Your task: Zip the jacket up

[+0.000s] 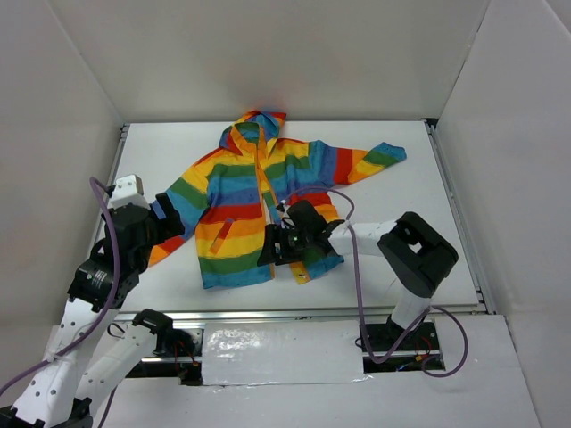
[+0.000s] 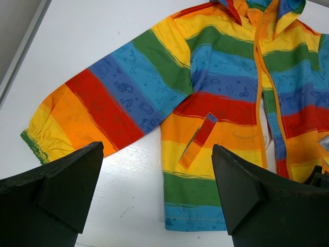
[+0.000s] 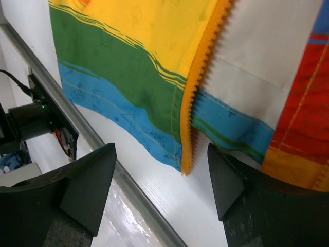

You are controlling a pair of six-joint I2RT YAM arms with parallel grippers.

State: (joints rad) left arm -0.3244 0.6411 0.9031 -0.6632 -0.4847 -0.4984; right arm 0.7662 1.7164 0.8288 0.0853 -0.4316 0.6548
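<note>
Getting ready to zip the small rainbow-striped cloth jacket (image 1: 236, 209)
The jacket lies on the white table (image 1: 419, 187), its front open at the bottom. The right gripper (image 3: 160, 149) hangs wide open over the jacket's bottom edge, by the orange toothed zipper band (image 3: 198, 98). It should pinch the band low and gently. The left gripper (image 2: 157, 149) is wide open near the jacket's sleeve. White walls (image 1: 294, 53) stand around.

My white bench (image 1: 401, 196) carries a single thing: the rainbow-striped jacket (image 1: 232, 223), spread flat, front up, near the middle. I see its hood at 12 o'clock, hem at 6, sleeves toward 2 and 8, and the lower zipper edges apart.
</note>
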